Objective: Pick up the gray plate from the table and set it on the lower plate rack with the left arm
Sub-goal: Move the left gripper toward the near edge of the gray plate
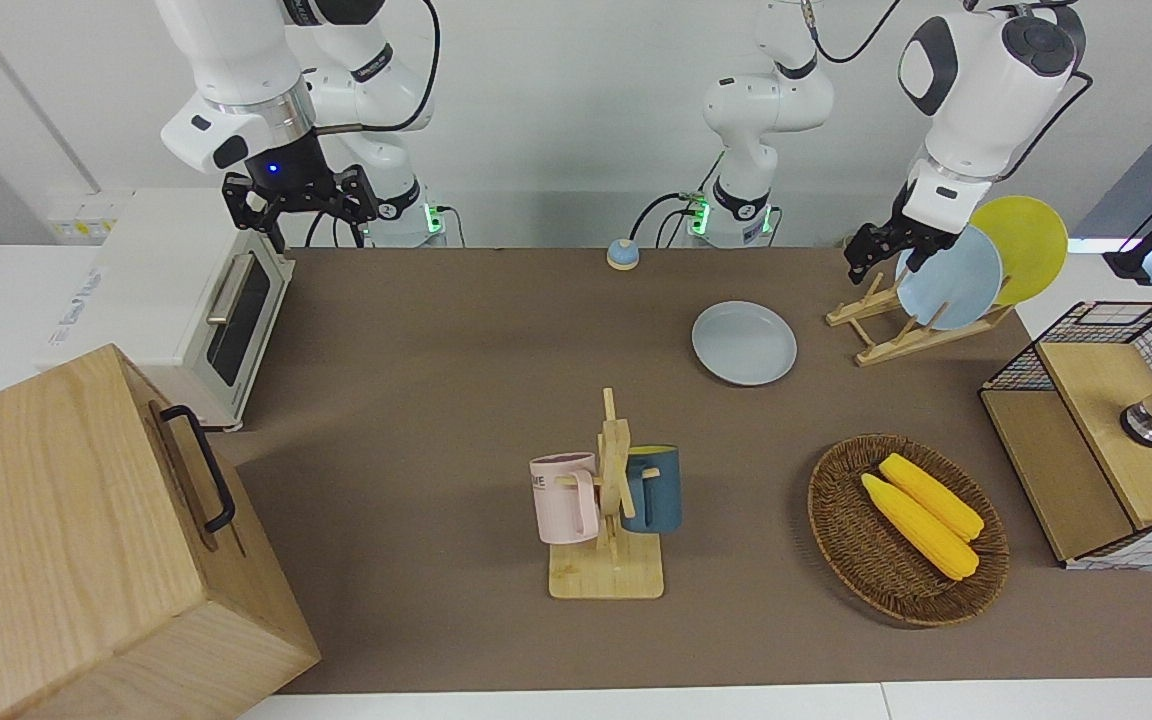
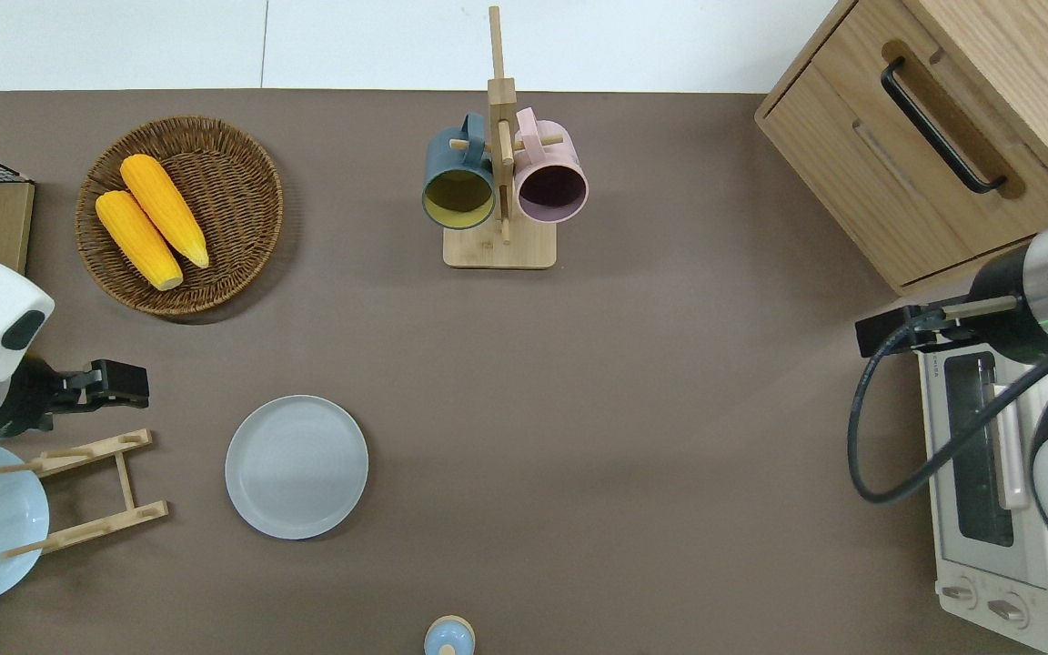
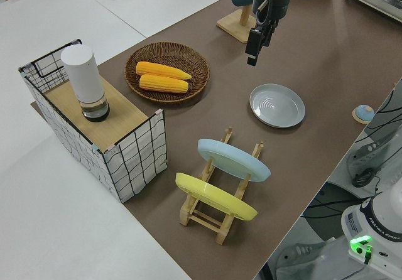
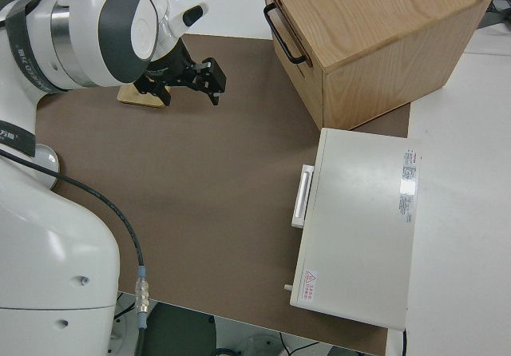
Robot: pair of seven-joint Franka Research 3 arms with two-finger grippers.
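The gray plate point(image 1: 744, 343) lies flat on the brown table point(image 1: 436, 400); it also shows in the overhead view point(image 2: 297, 466) and the left side view point(image 3: 277, 105). Beside it, toward the left arm's end, stands the lower plate rack point(image 1: 871, 330) point(image 2: 92, 491). The rack holds a light blue plate point(image 1: 948, 278) and a yellow plate point(image 1: 1021, 250) on edge. My left gripper point(image 2: 128, 383) point(image 1: 861, 260) point(image 3: 252, 53) is open and empty, in the air over bare table between the rack and the corn basket. My right gripper point(image 1: 301, 200) is open; that arm is parked.
A wicker basket point(image 2: 242, 246) holds two corn cobs. A wooden mug stand point(image 2: 498, 182) carries a blue and a pink mug. A wire crate point(image 1: 1106, 430), a wooden drawer cabinet point(image 1: 86, 540), a white toaster oven point(image 1: 186, 300) and a small blue bell point(image 1: 622, 254) stand around the edges.
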